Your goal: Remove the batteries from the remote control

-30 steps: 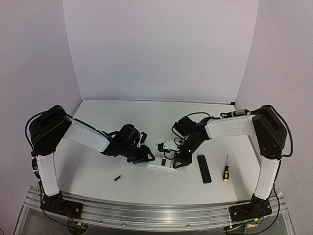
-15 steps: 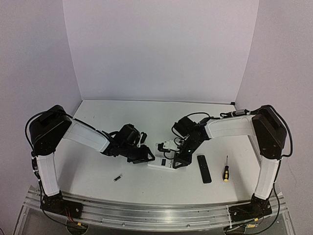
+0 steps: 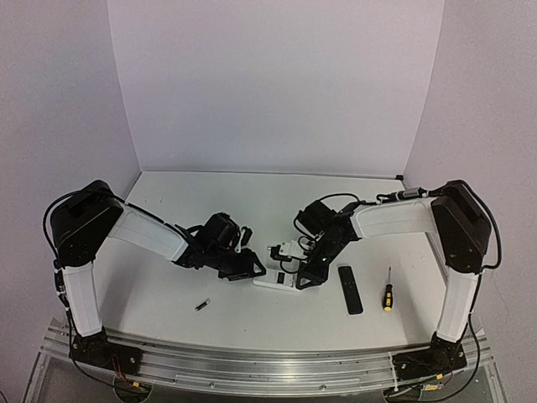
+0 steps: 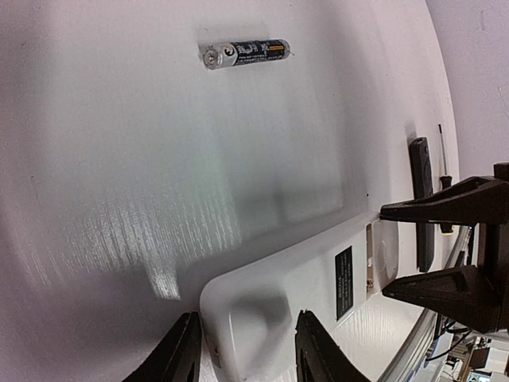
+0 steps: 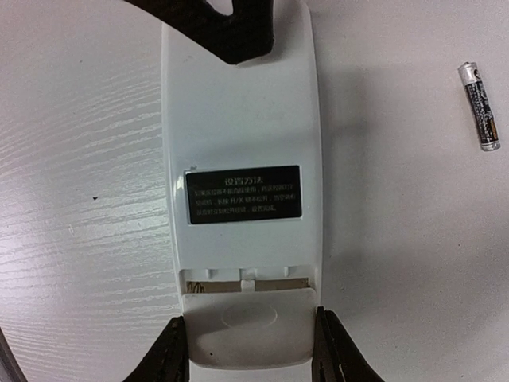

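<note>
step: slide cover [image 5: 238, 342] off remote [image 5: 242, 143] | L gripper [image 4: 248, 334] clamps other end, R gripper [image 5: 250, 326] pinches cover end | tip: pull straight along body, no twist | 1 battery [image 4: 244, 53] out

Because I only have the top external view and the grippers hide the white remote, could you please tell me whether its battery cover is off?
Observer: No; the right wrist view shows the white remote back-up, its cover on, between the fingers of the right gripper.
Operator: Is the cover's seam parting at all?
Observer: A narrow gap shows along it, on the side of the black label.
Operator: And the left gripper?
Observer: The left gripper clasps the remote's opposite end.
</note>
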You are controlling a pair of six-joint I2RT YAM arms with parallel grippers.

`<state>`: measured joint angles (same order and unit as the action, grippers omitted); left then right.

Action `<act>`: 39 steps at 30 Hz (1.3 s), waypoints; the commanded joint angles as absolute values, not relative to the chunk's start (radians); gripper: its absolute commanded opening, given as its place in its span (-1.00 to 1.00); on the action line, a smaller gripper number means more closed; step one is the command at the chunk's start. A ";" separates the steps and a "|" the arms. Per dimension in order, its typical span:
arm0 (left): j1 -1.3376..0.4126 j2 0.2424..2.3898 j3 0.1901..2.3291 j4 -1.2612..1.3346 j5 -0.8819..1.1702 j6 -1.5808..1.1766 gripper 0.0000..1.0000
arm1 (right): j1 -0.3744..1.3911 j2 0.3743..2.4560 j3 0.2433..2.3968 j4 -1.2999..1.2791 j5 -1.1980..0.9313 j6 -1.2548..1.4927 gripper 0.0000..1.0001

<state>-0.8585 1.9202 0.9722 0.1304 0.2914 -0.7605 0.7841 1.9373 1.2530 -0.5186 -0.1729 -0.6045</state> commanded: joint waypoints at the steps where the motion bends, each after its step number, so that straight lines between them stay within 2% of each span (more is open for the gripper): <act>1: -0.862 1.973 0.922 -0.004 0.290 -0.776 -0.17 | 0.791 1.954 1.283 -0.498 -0.164 -0.589 -0.35; 39: -0.873 1.981 0.905 0.032 0.310 -0.794 -0.21 | 0.808 1.970 1.293 -0.466 -0.130 -0.569 -0.09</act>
